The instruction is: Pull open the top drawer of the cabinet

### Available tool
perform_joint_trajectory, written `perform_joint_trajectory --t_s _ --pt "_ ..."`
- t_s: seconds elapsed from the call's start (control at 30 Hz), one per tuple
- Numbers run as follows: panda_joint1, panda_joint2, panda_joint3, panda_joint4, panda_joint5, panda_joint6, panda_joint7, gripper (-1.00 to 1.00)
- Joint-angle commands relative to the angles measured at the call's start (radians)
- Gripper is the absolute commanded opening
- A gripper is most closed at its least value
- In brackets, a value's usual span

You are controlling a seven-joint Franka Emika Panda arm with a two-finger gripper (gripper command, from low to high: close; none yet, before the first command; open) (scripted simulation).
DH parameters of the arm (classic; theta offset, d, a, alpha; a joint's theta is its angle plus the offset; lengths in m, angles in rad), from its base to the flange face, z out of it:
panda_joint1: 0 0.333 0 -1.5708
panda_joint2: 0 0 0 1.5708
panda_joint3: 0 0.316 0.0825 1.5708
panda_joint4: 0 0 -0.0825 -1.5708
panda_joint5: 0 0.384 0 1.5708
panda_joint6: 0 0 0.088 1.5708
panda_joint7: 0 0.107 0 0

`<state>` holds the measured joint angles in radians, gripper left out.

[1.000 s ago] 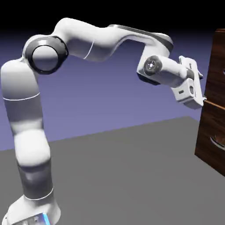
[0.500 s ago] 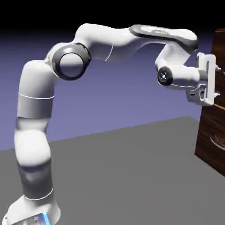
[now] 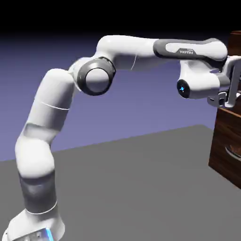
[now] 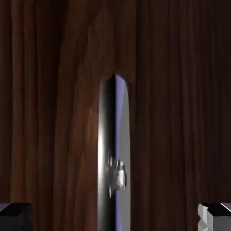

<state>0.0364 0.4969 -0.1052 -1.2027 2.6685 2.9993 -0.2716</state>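
The top drawer (image 4: 155,117) belongs to the cabinet (image 3: 226,129), which stands at the exterior view's right; in that view the drawer's front is largely cut off by the right edge and hidden behind the hand. The hand view shows it face on, dark wood grain with a silver handle (image 4: 107,135) running up the middle. The gripper (image 4: 115,219) is spread wide and grasps nothing, one fingertip on each side of the bar and well apart from it. The front looks rigid and probably rather heavy, so it should slide as one stiff piece, likely with some drag at the start. The polished metal may be slippery; a firm pinch across the bar's narrow width, near the middle of its length, would suit it best, followed by a straight pull away from the cabinet. A slanted pull could make the drawer bind or let the pads slip along the bar. Below it sits the lower drawer (image 3: 226,134), its curved handle (image 3: 233,153) clear of the hand. Nothing visible stands between the fingertips and the bar, and the arm's side of the front appears free for the drawer to come out.
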Motion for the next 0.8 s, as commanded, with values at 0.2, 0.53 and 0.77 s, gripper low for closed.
perform_joint_trajectory --t_s 0.2,0.53,0.77 --pt "-0.043 0.166 0.077 0.253 -0.147 0.092 0.123 0.00" --pt "-0.001 0.003 -0.006 0.003 0.020 -0.002 -0.011 -1.00" --pt "0.026 -0.170 -0.044 -0.251 0.109 -0.082 -0.110 -1.00"
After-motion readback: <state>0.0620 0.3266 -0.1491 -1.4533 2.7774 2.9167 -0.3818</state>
